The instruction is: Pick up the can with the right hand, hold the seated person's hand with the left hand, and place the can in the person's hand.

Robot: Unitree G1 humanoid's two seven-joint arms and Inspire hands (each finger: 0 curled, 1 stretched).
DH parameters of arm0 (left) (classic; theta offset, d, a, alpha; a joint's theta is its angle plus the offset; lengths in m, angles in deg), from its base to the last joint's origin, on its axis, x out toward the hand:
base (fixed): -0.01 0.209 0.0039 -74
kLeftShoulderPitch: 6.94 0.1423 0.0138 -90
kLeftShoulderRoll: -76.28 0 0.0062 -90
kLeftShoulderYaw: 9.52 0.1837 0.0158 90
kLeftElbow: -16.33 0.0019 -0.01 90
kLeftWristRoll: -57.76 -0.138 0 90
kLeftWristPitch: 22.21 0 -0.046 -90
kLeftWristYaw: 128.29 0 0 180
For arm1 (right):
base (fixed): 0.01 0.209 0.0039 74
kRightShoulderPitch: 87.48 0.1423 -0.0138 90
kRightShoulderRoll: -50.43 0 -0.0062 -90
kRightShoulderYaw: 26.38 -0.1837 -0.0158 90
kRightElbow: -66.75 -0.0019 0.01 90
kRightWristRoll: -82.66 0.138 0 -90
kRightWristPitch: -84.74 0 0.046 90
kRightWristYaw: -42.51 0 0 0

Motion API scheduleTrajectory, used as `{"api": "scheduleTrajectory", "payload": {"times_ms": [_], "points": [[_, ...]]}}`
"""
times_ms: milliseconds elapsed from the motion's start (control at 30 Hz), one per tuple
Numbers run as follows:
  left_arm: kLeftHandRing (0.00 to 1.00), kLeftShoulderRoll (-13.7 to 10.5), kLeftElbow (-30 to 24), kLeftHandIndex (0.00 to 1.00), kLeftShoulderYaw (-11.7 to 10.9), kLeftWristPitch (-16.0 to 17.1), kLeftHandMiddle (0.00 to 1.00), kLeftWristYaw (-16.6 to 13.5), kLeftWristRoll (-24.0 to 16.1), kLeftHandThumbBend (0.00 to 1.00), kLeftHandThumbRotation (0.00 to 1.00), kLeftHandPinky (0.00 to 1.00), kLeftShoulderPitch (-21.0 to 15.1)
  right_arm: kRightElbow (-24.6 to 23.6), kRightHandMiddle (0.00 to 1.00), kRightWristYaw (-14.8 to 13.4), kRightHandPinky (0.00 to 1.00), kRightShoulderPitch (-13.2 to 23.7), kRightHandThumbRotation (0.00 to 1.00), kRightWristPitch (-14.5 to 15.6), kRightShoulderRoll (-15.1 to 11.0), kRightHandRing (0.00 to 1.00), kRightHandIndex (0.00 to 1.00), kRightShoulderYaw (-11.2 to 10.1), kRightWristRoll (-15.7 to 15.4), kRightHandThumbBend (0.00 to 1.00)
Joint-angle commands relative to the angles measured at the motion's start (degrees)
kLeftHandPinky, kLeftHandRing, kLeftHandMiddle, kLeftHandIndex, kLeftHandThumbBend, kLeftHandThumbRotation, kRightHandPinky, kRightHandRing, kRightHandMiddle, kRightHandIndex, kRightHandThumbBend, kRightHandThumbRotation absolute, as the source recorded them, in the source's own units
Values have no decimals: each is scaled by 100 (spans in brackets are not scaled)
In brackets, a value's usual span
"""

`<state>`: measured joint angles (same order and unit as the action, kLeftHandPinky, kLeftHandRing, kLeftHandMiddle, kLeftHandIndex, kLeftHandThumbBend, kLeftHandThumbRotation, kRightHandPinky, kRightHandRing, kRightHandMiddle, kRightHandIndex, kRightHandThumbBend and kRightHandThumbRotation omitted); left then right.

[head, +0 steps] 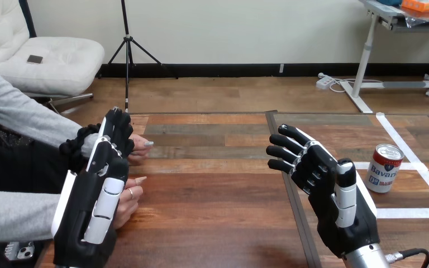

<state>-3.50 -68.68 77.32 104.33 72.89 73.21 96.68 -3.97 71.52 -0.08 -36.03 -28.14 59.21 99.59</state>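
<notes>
Nothing is grasped yet, so the task looks to be at its opening step, the pick-up. The cylindrical metal drinks can with a white, red and blue label (pixel 384 168) stands on the brown wooden plank table (pixel 212 190) towards its right side, just inside a corner of white tape lines (pixel 408 212). It is upright: the long axis runs vertically, the silver lid faces up and the base sits flat on the wood.

The robot's right hand (pixel 335 190) is raised beside the can, on the can's left and apart from it, with its fingers slightly bent and open and nothing in them. The robot's left hand (pixel 92 204) is raised at the table's left, fingers extended upward and released. It stands in front of the person's two hands, the farther one (pixel 139 146) and the nearer one (pixel 127 196). No finger or thumb is seen curling round either, and whether they touch cannot be told.

The next move probably calls for the right hand to travel rightward and lower, then wrap the can's side wall around mid-height (a grip from the side suits an upright cylinder), keeping the can vertical.
</notes>
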Motion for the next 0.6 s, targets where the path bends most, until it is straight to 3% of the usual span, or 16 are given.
{"api": "scheduleTrajectory", "payload": {"times_ms": [0,267,567], "points": [[100,22,-50,100,-49,103,100,34,96,64,85,100,-236,-183,84,-28,79,165,100,-50,-4,82,84,-8,-7,99],[100,38,-61,100,-60,114,100,-15,35,62,86,100,-232,-95,85,-25,79,302,99,-131,-134,84,86,-89,-54,100],[100,28,-128,100,-43,40,100,-20,71,62,86,100,-195,-190,87,-201,78,412,95,-120,-439,86,88,-246,-315,100]]}}
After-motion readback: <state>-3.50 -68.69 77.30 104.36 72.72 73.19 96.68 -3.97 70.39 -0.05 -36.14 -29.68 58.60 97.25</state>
